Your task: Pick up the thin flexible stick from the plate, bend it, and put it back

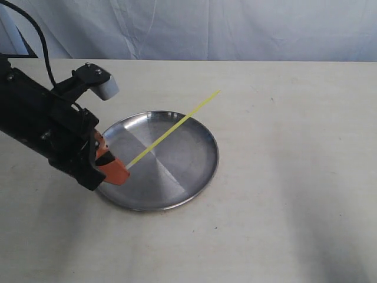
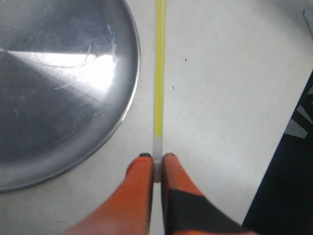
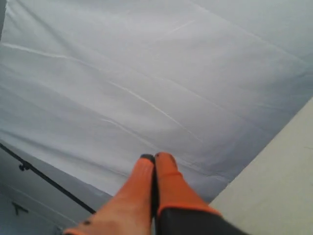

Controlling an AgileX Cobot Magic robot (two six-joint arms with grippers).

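Holding the thin flexible stick (image 1: 177, 125) by its whitish end, the left pincer (image 1: 119, 169) is nearly closed, pads pinched on the rod and nothing else in it. The stick is straight, no kink visible. Its long axis runs from the pincer diagonally up and away toward the far right, crossing over the plate (image 1: 171, 183). The free yellow tip ends past the far rim as the exterior view sees it. It looks lifted off the plate rather than lying in it, though how high is hard to judge. The key relation is that the free end points straight out from the left pincer, on the side where the right arm works. My read is that the bend needs a second grip out there or a push against something. The right pincer (image 3: 154, 157) is fully closed and empty, aimed at the grey backdrop cloth (image 3: 146, 73) with a strip of desk (image 3: 274, 181) at the edge. It does not show in the exterior view, so it is likely well away from the stick and would have to open first. The left wrist view shows the grip sits right on the translucent end, stick centred between the fingertips, and the rod passing beside the plate rim over bare desk. The exterior view hides that contact but gives the stick's whole length and heading.
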